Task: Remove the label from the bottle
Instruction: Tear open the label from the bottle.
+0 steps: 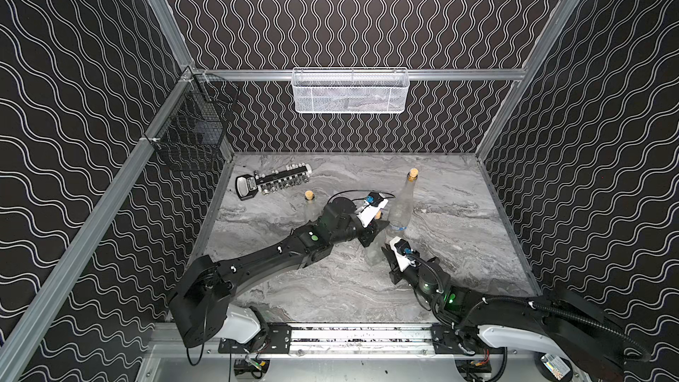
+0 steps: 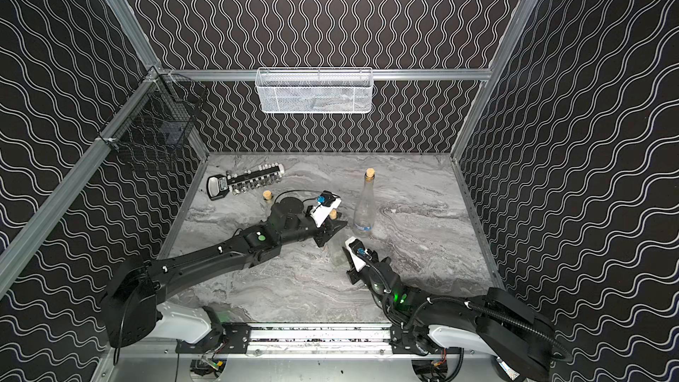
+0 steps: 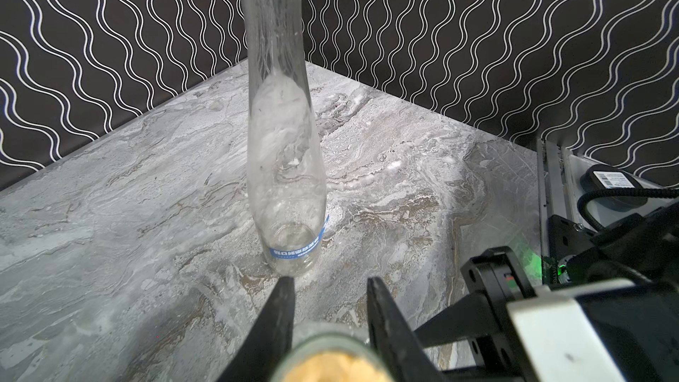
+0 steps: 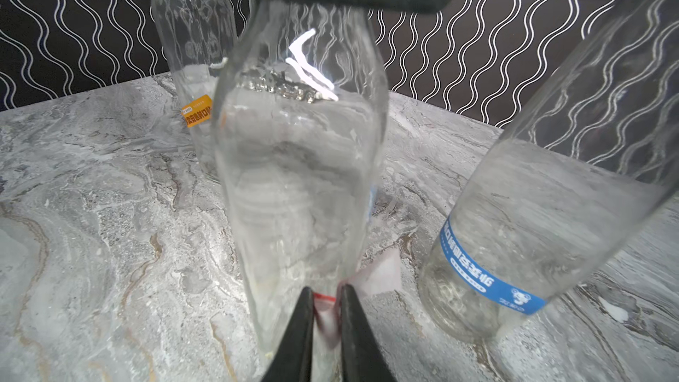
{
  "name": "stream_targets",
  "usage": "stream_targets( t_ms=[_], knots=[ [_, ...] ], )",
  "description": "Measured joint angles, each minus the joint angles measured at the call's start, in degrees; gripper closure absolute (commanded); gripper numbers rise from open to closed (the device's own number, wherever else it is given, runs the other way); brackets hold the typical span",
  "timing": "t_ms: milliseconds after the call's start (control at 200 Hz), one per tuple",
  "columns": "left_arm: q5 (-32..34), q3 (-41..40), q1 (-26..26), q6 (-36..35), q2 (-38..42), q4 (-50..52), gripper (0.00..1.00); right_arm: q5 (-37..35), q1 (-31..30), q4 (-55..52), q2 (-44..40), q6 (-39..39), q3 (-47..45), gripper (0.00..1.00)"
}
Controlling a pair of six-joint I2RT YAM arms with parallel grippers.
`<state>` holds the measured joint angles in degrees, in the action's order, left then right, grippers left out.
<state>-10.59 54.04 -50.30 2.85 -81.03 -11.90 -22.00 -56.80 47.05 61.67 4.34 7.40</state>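
Right wrist view, right gripper (image 4: 327,290) pinching label (image 4: 374,275), left gripper (image 3: 329,281) clamping bottle (image 4: 297,178) neck.

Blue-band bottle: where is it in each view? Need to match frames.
Top view: blue-band bottle right of centre, standing beyond the held bottle.
Top view: same place.
Left wrist: mid-frame, beyond the held bottle.
Right wrist: beside the held bottle, band facing camera.
Shared landmark: the held bottle, corked, next to it in every view.
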Motion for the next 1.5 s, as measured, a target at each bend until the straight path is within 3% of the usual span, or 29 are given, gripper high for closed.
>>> stream_targets(
  t_ms=[155,761,1496],
  knots=[
    [0.07,0.02,-0.02,0.00,0.35,0.70,1.00,0.17,0.00,-1.46,-1.92,-0.26,-0.11,1.00],
    [2.38,1.14,-0.31,-1.53,2.12,5.64,1.00,-0.22,0.22,-4.55,-7.52,-2.43,-1.44,1.00],
    [4.42,4.76,-0.33,-4.31,2.19,13.40,1.00,-0.24,0.94,-4.52,-8.11,-3.91,-1.57,1.00]
  ],
)
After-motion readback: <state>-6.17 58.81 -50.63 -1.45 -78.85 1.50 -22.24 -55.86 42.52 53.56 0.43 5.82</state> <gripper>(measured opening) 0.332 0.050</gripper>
